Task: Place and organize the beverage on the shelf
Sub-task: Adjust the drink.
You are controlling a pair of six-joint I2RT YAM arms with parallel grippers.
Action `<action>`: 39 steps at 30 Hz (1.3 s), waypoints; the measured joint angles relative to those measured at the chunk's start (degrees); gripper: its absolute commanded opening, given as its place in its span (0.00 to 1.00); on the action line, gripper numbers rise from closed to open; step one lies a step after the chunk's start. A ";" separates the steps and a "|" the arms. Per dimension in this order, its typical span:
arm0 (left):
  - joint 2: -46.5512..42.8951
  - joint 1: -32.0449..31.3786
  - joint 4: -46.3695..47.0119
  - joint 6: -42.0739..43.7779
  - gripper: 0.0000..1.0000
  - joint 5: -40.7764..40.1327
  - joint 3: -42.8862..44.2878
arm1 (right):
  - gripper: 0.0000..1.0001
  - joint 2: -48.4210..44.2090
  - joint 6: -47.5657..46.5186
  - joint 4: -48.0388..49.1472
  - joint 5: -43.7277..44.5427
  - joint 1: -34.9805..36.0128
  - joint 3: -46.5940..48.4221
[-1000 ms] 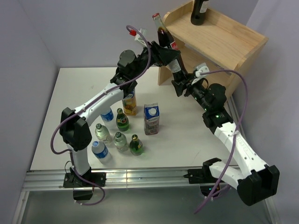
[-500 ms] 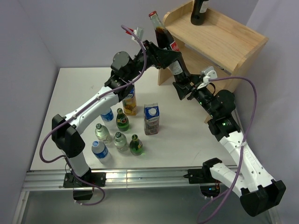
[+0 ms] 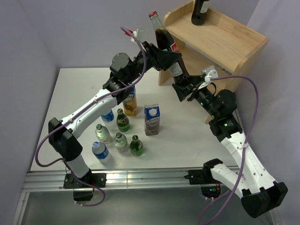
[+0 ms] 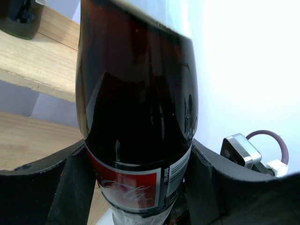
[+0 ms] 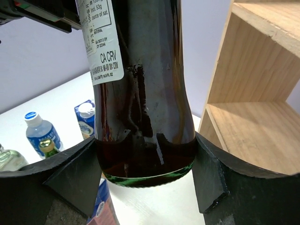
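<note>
Nearest, on the counter [image 3: 187, 136], stand clear water bottles [image 3: 100, 151], green glass bottles [image 3: 136, 145] and a blue-topped juice carton [image 3: 152, 119]. Beyond them a red-capped cola bottle [image 3: 161, 35] hangs tilted in the air, just in front of the wooden shelf [image 3: 220, 37]. The left hand [image 3: 162, 52] clamps its labelled middle and the right hand [image 3: 181, 89] clasps its base. Farther back, a second dark bottle [image 3: 200, 11] stands on the shelf's top tier.

A red-capped dark cola bottle [image 3: 162, 37] hangs tilted in mid-air beside the light wooden shelf [image 3: 220, 38], the left jaws gripping its middle, the right jaws its base. Below, a blue-topped carton [image 3: 152, 119] stands on the white counter [image 3: 187, 133].
</note>
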 measured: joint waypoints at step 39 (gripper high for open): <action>-7.04 0.68 -5.16 13.86 0.00 14.53 -5.44 | 0.88 -4.31 12.37 -31.65 -3.80 -0.24 32.35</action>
